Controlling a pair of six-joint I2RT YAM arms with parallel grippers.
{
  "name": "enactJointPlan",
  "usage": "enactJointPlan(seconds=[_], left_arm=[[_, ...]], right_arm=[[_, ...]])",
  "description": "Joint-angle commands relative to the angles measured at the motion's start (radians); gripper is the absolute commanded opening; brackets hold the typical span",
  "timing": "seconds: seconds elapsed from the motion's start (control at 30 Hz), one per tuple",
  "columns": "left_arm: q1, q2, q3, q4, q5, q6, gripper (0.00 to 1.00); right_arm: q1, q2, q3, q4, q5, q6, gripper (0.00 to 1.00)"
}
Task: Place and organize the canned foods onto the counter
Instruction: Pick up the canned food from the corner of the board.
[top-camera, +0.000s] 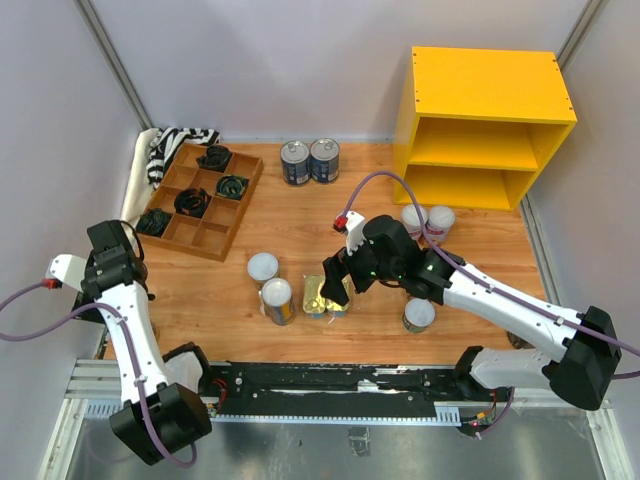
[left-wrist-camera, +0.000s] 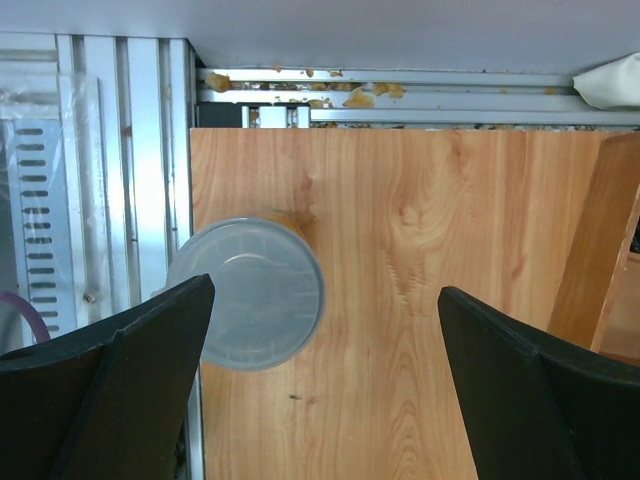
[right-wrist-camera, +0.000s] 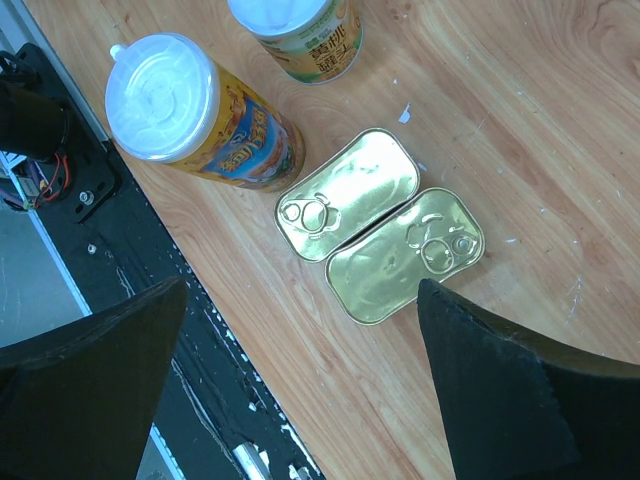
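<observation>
right claw (right-wrist-camera: 300, 290): released, jaws wide, hanging over the two flat gold tins (right-wrist-camera: 350, 195), which I see lying touching on the table (right-wrist-camera: 520, 120) between its fingers (right-wrist-camera: 500, 390).
tall cans: one white-lidded tall can (right-wrist-camera: 190, 115) ahead of one finger; second can (right-wrist-camera: 300, 30) cut off at frame top.
left claw (left-wrist-camera: 325, 290): released, grasping nothing; white-lidded can (left-wrist-camera: 255, 295) partly hidden under one finger, at table edge.
counter (top-camera: 490, 85): well beyond right claw; two cans (top-camera: 441, 217) near it half hidden by arm (top-camera: 500, 300).

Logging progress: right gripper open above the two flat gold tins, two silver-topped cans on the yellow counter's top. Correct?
No. The top external view shows the silver-topped cans on the table left of the yellow counter, not on it. The right gripper is open above the flat gold tins.
</observation>
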Motion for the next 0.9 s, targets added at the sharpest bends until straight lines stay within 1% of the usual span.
enactJointPlan(seconds=[0.0, 0.17, 0.27, 0.4, 0.7, 0.77, 0.87], left_arm=[[0.022, -0.041, -0.028, -0.001, -0.066, -0.058, 1.0], [0.068, -0.022, -0.046, -0.008, -0.056, -0.056, 1.0], [0.083, 0.006, -0.045, -0.034, -0.068, -0.087, 1.0], [0.085, 0.042, -0.055, -0.062, -0.073, -0.145, 1.0], [0.086, 0.049, -0.093, -0.016, -0.051, -0.148, 0.99], [0.086, 0.044, -0.104, -0.007, -0.036, -0.149, 0.96], [0.085, 0.017, -0.121, 0.022, 0.002, -0.133, 0.81]], right_arm=[[-0.007, -0.019, -0.01, -0.005, -0.006, 0.008, 0.98], [-0.008, -0.011, -0.01, -0.006, -0.009, 0.007, 0.99], [-0.008, -0.009, -0.012, -0.006, -0.01, 0.008, 0.99], [-0.008, -0.004, -0.012, -0.005, -0.005, 0.008, 0.98], [-0.008, 0.011, -0.006, -0.005, -0.002, 0.003, 0.99], [-0.007, 0.018, -0.003, -0.005, 0.0, 0.003, 0.99], [-0.008, 0.029, 0.002, -0.005, -0.003, 0.004, 0.98]])
